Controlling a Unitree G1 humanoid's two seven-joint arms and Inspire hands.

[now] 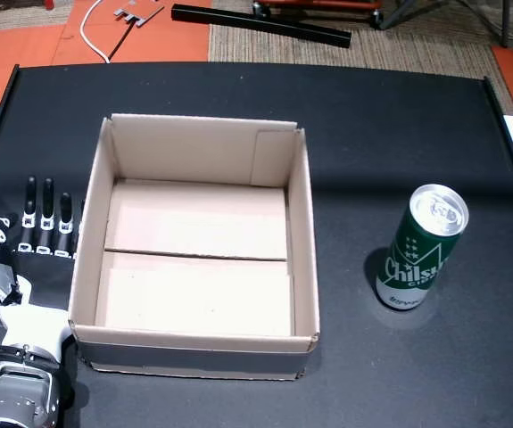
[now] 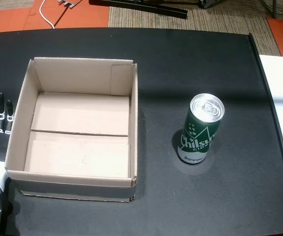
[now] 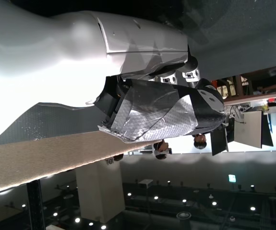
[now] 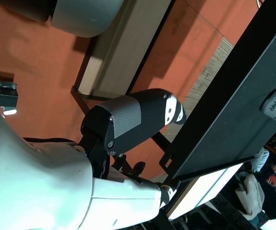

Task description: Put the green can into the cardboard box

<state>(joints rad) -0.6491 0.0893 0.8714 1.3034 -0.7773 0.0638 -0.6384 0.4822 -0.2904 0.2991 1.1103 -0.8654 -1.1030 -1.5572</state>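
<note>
In both head views the left hand (image 1: 33, 241) is raised, fingers only slightly spread and empty, against the open brown cardboard box (image 1: 305, 259); the right hand's (image 4: 138, 117) state I cannot tell; farther right on the black bench (image 1: 399, 134) stands the upright green aluminium can (image 1: 419, 248), probably smooth, slippery, dentable, best gripped mid-body.

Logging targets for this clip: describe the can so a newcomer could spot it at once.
Start at the black table and find the open cardboard box on its left half. To the right of the box, apart from it, stands the green can, upright. It is the only round, green thing there, with white lettering and a silver top.
</note>
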